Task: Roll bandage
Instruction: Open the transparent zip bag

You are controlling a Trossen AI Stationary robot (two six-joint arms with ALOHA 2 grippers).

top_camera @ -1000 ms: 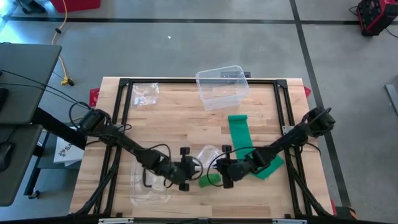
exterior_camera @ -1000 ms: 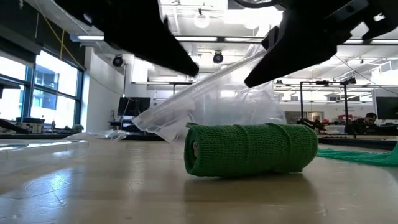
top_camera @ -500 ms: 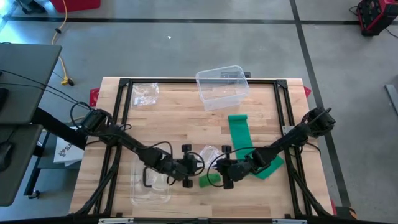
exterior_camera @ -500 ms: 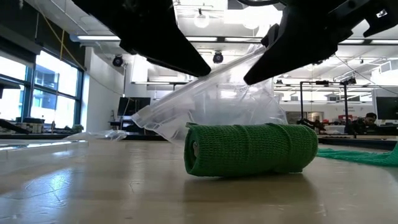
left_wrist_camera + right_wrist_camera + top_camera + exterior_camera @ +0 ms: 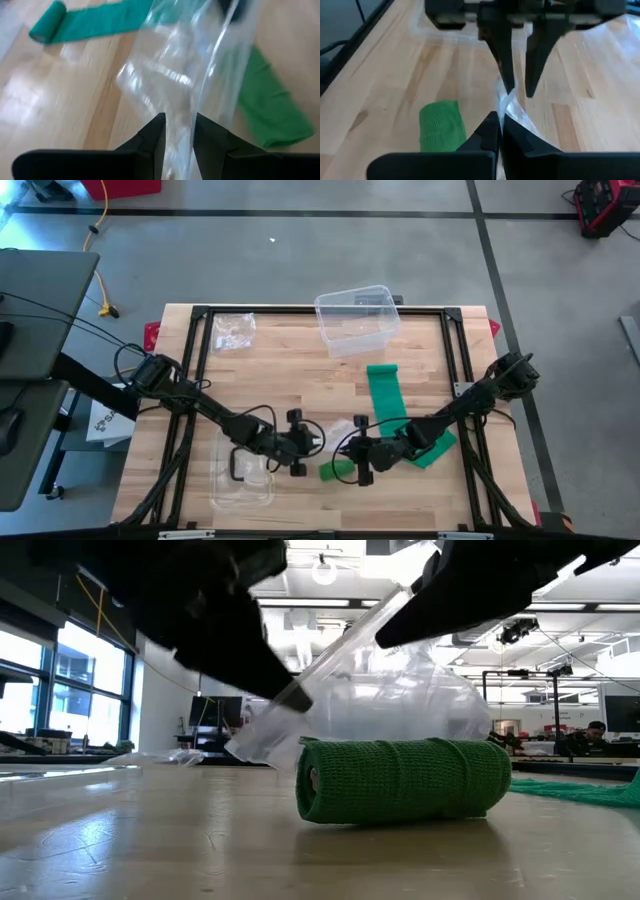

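While much of the wooden tabletop lies under two dark arms, a clear plastic bag hangs between them above the rolled green bandage, its outline hard to trace. The roll lies near the front edge, a separate teal strip running off toward the back. The left gripper has its fingers narrowly parted around a fold of the bag; the right gripper pinches the film with fingers fully closed. No writing is legible.

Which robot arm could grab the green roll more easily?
Probably neither yet: the left gripper's fingers are parted around the clear plastic bag and the right gripper pinches it above the rolled green fabric bandage.
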